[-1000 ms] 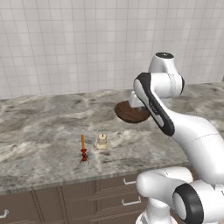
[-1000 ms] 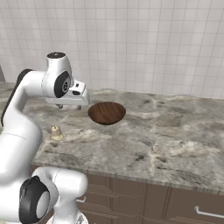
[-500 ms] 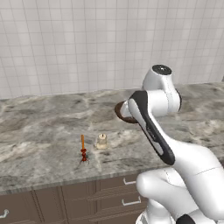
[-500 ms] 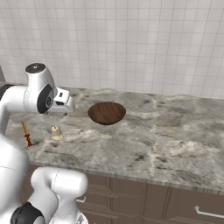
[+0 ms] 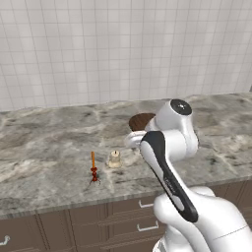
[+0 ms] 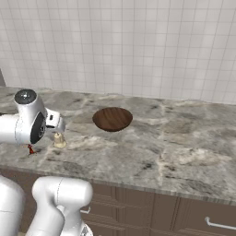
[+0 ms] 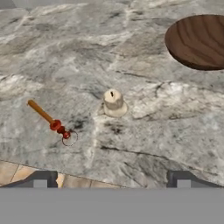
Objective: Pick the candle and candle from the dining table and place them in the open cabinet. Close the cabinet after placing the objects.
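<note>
Pincer: the pincer (image 7: pixel 111 179) is standing wide apart, holding nothing, its two dark tips showing at the bottom of the hand view and hovering above the front part of the tabletop.
Cream candle: the short stubby cream candle (image 7: pixel 113 103) is sitting upright on a pale round base, a small dark wick showing on top; it is lying ahead of the pincer, on the tabletop.
Orange candle: the thin orange taper (image 7: pixel 48 118) is standing in a tiny red holder with a thin wire ring at its foot, just beside the cream candle, apart from it.
Tabletop: the grey-brown marbled tabletop (image 5: pixel 44 147) is carrying both candles near its front edge.
Bowl: the brown wooden bowl (image 6: pixel 112 118) is resting further back, well apart from both candles.
Drawers: dark brown drawers (image 6: pixel 193 216) with short silver pulls are running beneath.
Writing: no readable lettering.
</note>
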